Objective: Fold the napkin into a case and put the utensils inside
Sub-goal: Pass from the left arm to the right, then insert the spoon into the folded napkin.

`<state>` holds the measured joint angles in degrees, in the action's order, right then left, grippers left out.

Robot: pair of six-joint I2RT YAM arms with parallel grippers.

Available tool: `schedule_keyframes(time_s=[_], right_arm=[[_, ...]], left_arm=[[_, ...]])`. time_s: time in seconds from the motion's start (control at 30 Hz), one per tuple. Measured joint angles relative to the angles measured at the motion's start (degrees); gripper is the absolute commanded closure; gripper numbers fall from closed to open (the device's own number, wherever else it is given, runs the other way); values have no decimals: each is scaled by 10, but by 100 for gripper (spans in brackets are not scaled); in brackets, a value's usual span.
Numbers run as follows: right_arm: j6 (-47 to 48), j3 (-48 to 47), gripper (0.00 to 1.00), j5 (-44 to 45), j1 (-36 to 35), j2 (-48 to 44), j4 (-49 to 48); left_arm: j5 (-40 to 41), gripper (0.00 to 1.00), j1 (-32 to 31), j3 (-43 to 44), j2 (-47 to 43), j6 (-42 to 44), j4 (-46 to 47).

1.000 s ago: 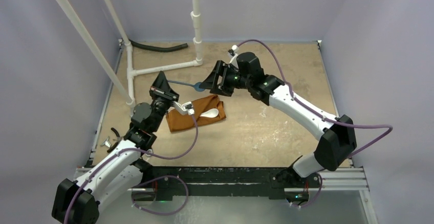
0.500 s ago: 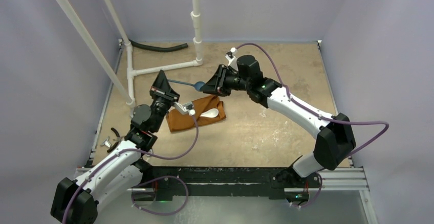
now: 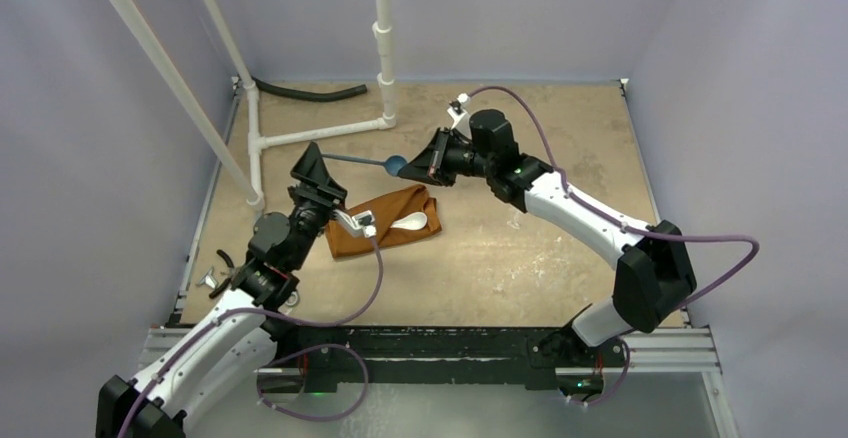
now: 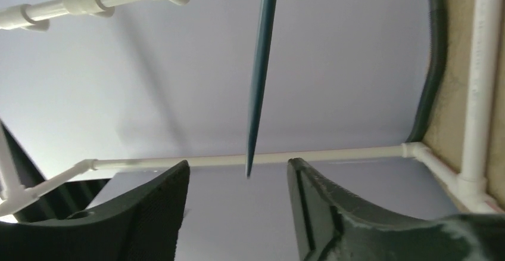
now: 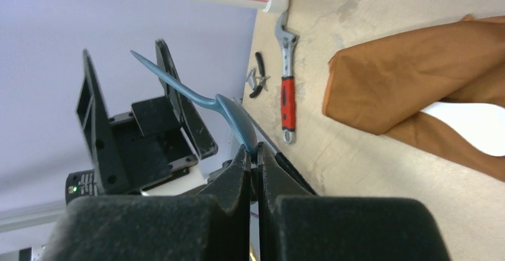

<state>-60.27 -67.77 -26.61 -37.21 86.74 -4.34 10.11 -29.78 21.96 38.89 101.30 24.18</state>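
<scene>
Right end effector [image 5: 253,154], pinching the blue utensil [image 5: 178,85] by its bowl, holds it clear of the bench [image 3: 520,248]. The handle tip now sits between the spread fingers of the left end effector [image 4: 238,180], which has just let go in a handover. The case [image 3: 385,220] lies below and holds the white spoon [image 3: 410,223].

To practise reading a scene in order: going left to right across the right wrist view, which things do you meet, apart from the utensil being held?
left gripper, jaws apart → black pliers → red-handled wrench → orange napkin
</scene>
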Motion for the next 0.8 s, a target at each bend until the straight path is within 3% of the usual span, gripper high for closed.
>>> schedule_keyframes(time_s=[0.07,0.33,0.53,0.8], right_arm=[[5,9,100,0,16,-2,-5],[63,30,100,19,74,-5,28],[143,32,100,57,111,-8,98],[223,110,100,102,181,-86,161]], left_arm=[[-8,16,0,7,-20,-21,-47],[-24,7,0,79,-35,-139,-252],[-6,4,0,265,107,-388,-433],[-31,5,24,322,257,-678,-601]])
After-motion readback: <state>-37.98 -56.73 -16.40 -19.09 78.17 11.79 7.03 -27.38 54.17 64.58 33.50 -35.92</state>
